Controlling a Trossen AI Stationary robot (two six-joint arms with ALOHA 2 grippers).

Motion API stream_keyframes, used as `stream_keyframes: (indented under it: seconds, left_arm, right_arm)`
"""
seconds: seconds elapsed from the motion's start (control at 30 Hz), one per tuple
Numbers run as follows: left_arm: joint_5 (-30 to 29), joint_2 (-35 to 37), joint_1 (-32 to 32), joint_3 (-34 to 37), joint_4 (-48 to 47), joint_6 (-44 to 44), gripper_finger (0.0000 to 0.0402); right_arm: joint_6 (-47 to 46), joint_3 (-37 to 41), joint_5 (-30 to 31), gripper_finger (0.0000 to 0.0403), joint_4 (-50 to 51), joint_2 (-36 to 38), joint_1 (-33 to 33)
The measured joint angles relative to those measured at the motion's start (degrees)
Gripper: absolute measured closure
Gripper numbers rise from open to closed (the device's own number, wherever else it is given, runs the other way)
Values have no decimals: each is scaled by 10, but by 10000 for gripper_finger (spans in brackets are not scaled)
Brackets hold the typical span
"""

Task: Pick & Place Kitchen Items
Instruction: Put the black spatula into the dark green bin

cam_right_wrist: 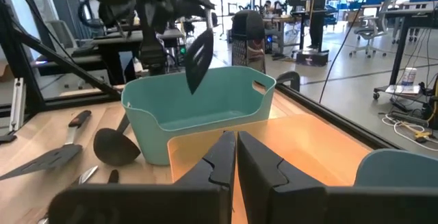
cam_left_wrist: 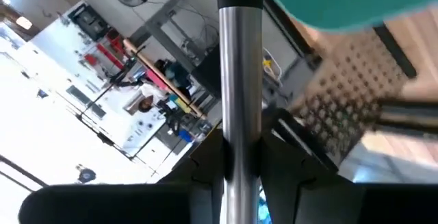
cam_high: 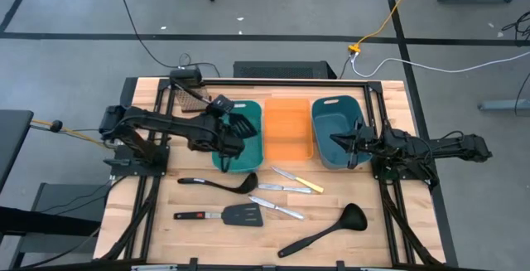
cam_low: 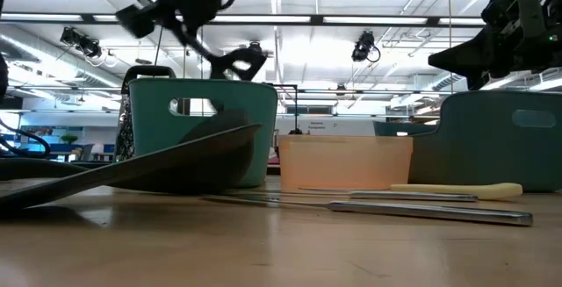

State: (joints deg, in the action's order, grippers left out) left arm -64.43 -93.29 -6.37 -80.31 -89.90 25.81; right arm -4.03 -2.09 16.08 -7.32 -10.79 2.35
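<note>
No legible writing or labels.

Tabletop (cam_high: 166, 229), near edge: black ladle (cam_high: 325, 229); red-marked slotted spatula (cam_high: 222, 215).

Mid: second ladle (cam_high: 222, 184), two silver table knives (cam_high: 278, 188), yellow-handled knife (cam_high: 300, 181).

Far: left pincer (cam_high: 234, 130) clamped on a slotted spatula (cam_right_wrist: 198, 58) above the teal bin (cam_high: 248, 151), grip point partly hidden; right pincer (cam_right_wrist: 235, 157) closed, empty.

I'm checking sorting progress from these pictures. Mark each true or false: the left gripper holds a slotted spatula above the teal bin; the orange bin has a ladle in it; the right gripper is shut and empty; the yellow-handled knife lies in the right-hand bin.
1. The left gripper holds a slotted spatula above the teal bin. True.
2. The orange bin has a ladle in it. False: it looks empty; both ladles lie on the table.
3. The right gripper is shut and empty. True.
4. The yellow-handled knife lies in the right-hand bin. False: it lies on the table.
</note>
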Motion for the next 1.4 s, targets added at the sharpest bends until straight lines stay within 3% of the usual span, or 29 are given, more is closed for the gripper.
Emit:
stream_keyframes:
  seconds: [0.17,0.3,0.47,0.57,0.83,1.0,1.4]
  left_arm:
    - [6,10,-2,68,47,34,326]
    - [10,8,-3,101,128,126,326]
    - [76,7,0,119,229,244,326]
    - [81,7,5,122,282,302,326]
    - [166,7,49,122,337,422,326]
    - [192,7,77,122,378,463,326]
    - [299,7,123,122,383,470,326]
  right_arm:
    - [0,0,15,376,-3,0,0]
    - [-2,0,25,376,-3,0,0]
    - [-5,0,25,376,-3,0,0]
    - [-6,0,25,376,-3,0,0]
    - [-7,0,25,376,-3,0,0]
    - [-6,0,25,376,-3,0,0]
    - [4,0,35,376,-3,0,0]
